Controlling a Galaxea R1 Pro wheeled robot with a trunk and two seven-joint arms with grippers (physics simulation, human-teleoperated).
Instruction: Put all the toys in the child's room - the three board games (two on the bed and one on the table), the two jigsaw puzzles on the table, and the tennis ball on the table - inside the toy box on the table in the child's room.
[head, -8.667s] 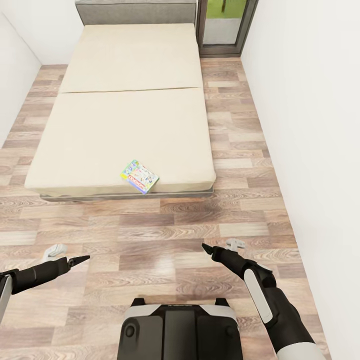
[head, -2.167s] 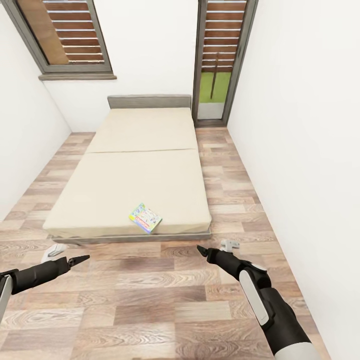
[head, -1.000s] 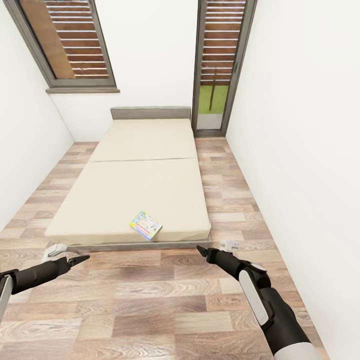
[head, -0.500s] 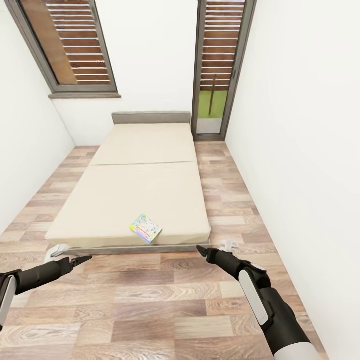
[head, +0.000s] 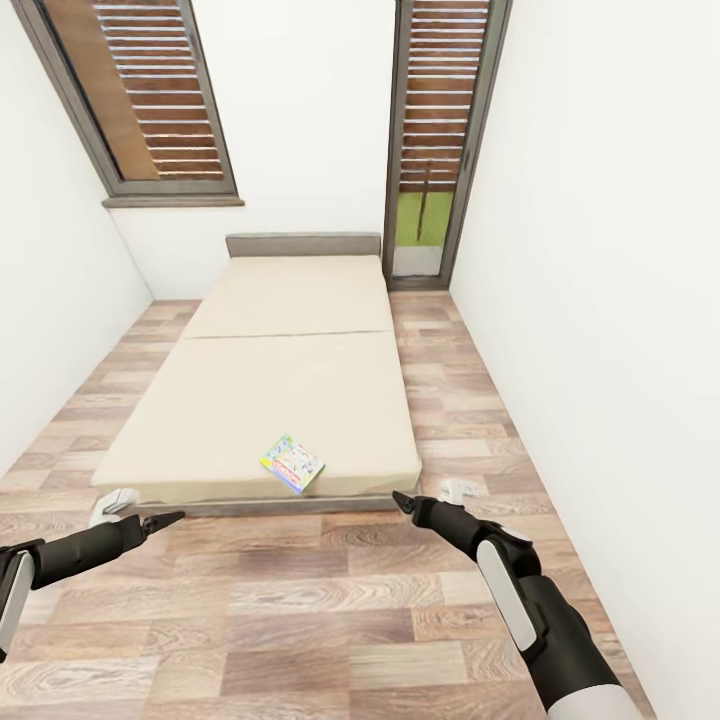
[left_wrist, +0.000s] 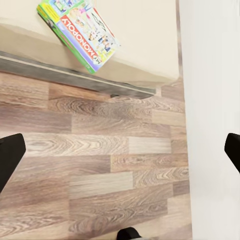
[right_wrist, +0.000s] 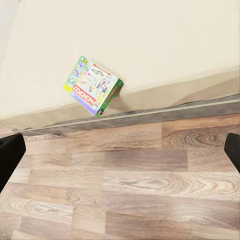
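One board game (head: 292, 463), a flat box with green edges, cartoon art and Monopoly lettering, lies on the cream bed (head: 270, 400) close to its near edge; it also shows as the board game (left_wrist: 79, 31) and the board game (right_wrist: 93, 86). My left gripper (head: 160, 521) hovers over the floor, short of the bed's near left corner. My right gripper (head: 402, 499) hovers by the near right corner. In both wrist views the fingers (left_wrist: 10, 155) (right_wrist: 10, 155) stand far apart with nothing between them. The table, toy box, jigsaw puzzles and tennis ball are out of view.
Wood-plank floor (head: 300, 600) lies between me and the bed. White walls close in on both sides. A shuttered window (head: 150, 90) and a narrow glazed door (head: 435, 130) are at the far end. Small white parts of my wrists show near the bed's near corners.
The head view has risen and drawn back, so the bed and game box look smaller and more of the window and door shows. The arms keep the same pose.
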